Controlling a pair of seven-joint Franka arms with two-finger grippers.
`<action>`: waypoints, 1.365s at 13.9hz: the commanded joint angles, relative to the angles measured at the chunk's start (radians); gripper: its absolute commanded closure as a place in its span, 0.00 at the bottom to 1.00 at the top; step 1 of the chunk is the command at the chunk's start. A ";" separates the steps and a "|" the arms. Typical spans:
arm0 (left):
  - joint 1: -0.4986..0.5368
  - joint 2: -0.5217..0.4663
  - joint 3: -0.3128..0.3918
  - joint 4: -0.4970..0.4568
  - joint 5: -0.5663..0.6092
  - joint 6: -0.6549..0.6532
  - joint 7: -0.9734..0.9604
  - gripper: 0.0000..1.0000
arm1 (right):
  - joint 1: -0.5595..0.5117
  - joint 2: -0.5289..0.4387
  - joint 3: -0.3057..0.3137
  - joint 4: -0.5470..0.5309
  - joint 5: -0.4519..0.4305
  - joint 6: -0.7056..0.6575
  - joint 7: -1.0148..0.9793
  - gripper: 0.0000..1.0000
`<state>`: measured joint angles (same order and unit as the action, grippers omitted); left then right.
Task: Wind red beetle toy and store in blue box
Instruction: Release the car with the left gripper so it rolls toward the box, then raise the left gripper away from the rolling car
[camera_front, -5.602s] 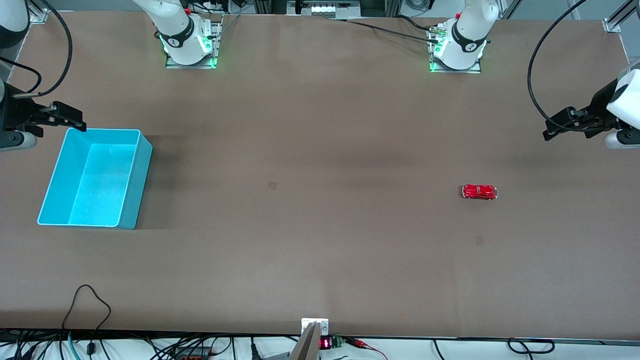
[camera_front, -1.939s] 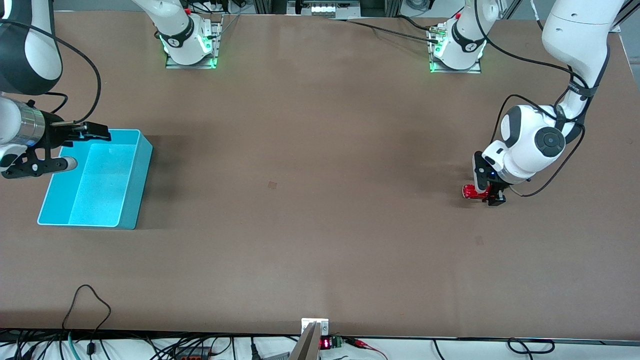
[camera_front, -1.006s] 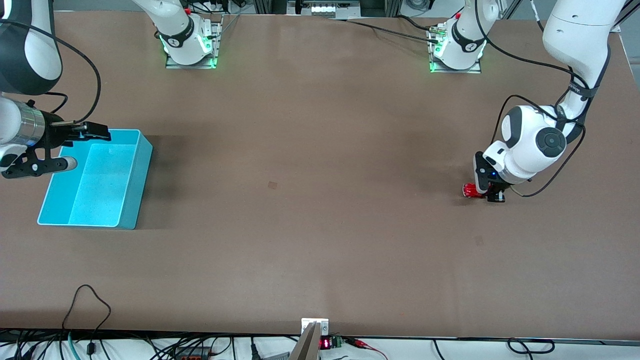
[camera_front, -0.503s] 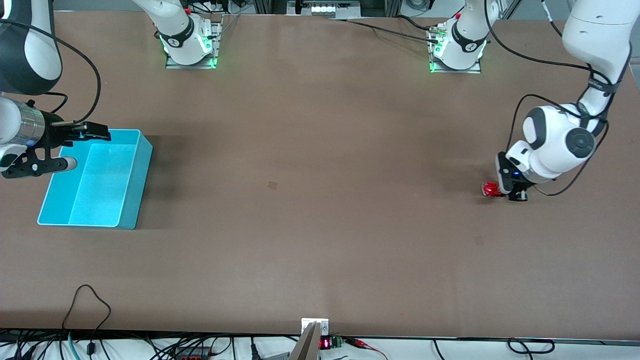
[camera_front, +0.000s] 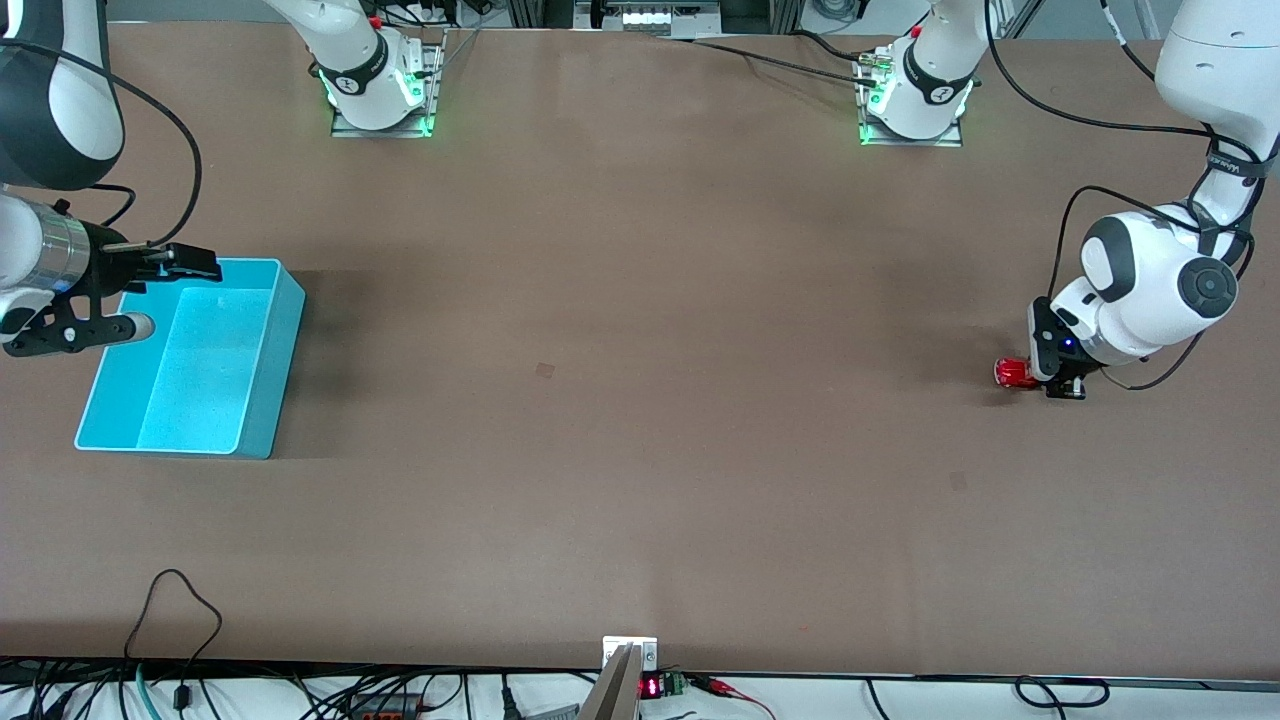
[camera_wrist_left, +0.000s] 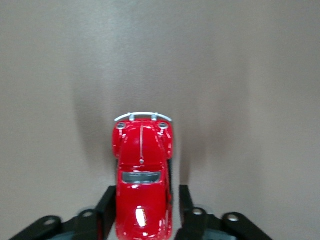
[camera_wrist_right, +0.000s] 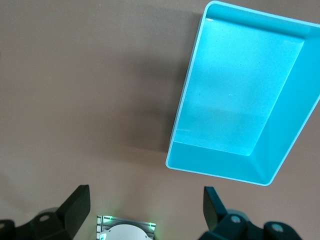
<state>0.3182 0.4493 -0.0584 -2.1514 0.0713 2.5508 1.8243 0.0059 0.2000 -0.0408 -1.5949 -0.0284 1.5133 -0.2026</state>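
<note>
The red beetle toy (camera_front: 1013, 373) sits on the table near the left arm's end. My left gripper (camera_front: 1050, 385) is down on it, opening around its rear half. In the left wrist view the toy (camera_wrist_left: 142, 165) lies between the black fingers (camera_wrist_left: 106, 212), nose pointing away from the gripper (camera_wrist_left: 145, 212). The blue box (camera_front: 282, 370) stands empty at the right arm's end. My right gripper (camera_front: 158, 295) hangs open and empty over the box's rim toward the right arm's end. The right wrist view looks down into the box (camera_wrist_right: 235, 100) past the spread gripper (camera_wrist_right: 145, 210).
Bare brown table lies between toy and box. The arms' bases (camera_front: 380, 95) (camera_front: 915, 100) stand along the table edge farthest from the front camera. Cables (camera_front: 170, 600) lie at the nearest edge. The right arm's base (camera_wrist_right: 127, 231) shows in the right wrist view.
My left gripper came down, closed on the toy, then slid it along the table toward the left arm's end. The right arm moved over the box earlier and has stayed still since.
</note>
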 joint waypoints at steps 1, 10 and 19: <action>0.012 -0.078 -0.073 0.105 0.005 -0.246 0.020 0.00 | -0.003 -0.004 -0.001 0.007 0.008 -0.016 -0.012 0.00; -0.013 -0.227 -0.238 0.315 -0.176 -0.655 -0.117 0.00 | -0.004 -0.004 -0.001 0.007 0.008 -0.018 -0.012 0.00; -0.077 -0.219 -0.233 0.354 -0.209 -0.529 -0.917 0.00 | -0.004 0.001 -0.001 0.009 0.025 -0.015 -0.008 0.00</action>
<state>0.2478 0.2193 -0.2972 -1.8342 -0.1353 2.0088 1.0383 0.0052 0.2008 -0.0413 -1.5949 -0.0273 1.5116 -0.2026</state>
